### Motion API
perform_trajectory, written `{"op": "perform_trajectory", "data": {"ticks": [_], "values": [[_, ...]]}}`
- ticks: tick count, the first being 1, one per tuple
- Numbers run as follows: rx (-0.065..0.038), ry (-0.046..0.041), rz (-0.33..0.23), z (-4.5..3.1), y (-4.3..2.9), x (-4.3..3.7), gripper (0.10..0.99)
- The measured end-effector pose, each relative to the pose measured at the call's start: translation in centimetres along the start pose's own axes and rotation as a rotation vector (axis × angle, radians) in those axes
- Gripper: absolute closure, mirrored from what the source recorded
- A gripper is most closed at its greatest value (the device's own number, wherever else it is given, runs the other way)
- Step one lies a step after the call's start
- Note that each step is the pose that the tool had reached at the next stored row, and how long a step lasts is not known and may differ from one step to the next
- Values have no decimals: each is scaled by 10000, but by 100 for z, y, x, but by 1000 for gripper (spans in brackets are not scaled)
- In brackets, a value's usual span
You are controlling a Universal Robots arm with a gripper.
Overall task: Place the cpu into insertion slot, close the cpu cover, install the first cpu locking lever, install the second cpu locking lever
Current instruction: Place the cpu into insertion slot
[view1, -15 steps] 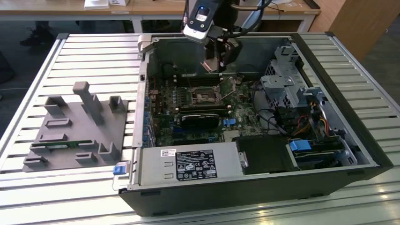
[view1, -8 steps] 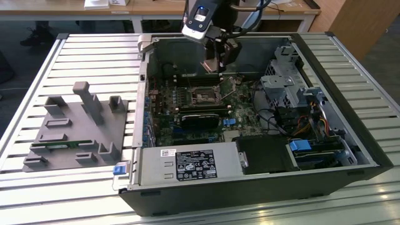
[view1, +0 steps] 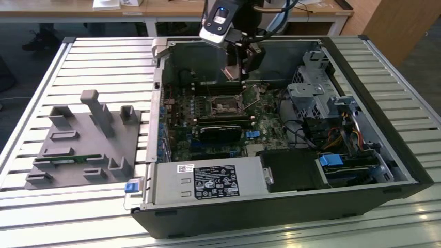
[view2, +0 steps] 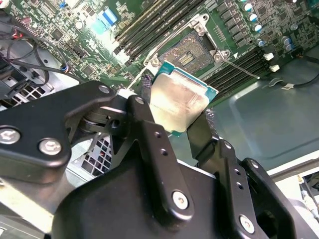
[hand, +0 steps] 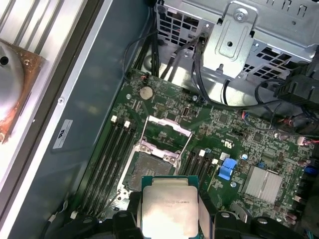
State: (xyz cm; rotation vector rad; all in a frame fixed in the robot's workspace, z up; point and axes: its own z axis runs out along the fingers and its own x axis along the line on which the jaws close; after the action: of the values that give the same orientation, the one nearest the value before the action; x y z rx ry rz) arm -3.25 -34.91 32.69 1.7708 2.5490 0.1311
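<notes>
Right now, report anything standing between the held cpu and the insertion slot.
Nothing visible does. The gripper holds the cpu off the board near the insertion slot, whose cpu cover is swung open, leaving the socket exposed.

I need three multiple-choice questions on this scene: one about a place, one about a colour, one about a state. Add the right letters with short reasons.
1. Where is the cpu? A) in the insertion slot B) between the fingers of the gripper C) lying on the motherboard
2. What colour is the motherboard? A) green B) red C) white
3. The insertion slot is: A) filled B) covered C) empty and open
Answers: 1 B, the fingers clamp its edges; 2 A, green board rings the slot; 3 C, its bare contacts show.
</notes>
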Motion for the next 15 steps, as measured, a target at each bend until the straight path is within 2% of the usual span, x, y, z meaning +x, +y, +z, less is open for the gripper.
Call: {"op": "perform_trajectory", "data": {"ticks": [15], "values": [[-11, -47, 526, 25, -5, 1, 549]]}}
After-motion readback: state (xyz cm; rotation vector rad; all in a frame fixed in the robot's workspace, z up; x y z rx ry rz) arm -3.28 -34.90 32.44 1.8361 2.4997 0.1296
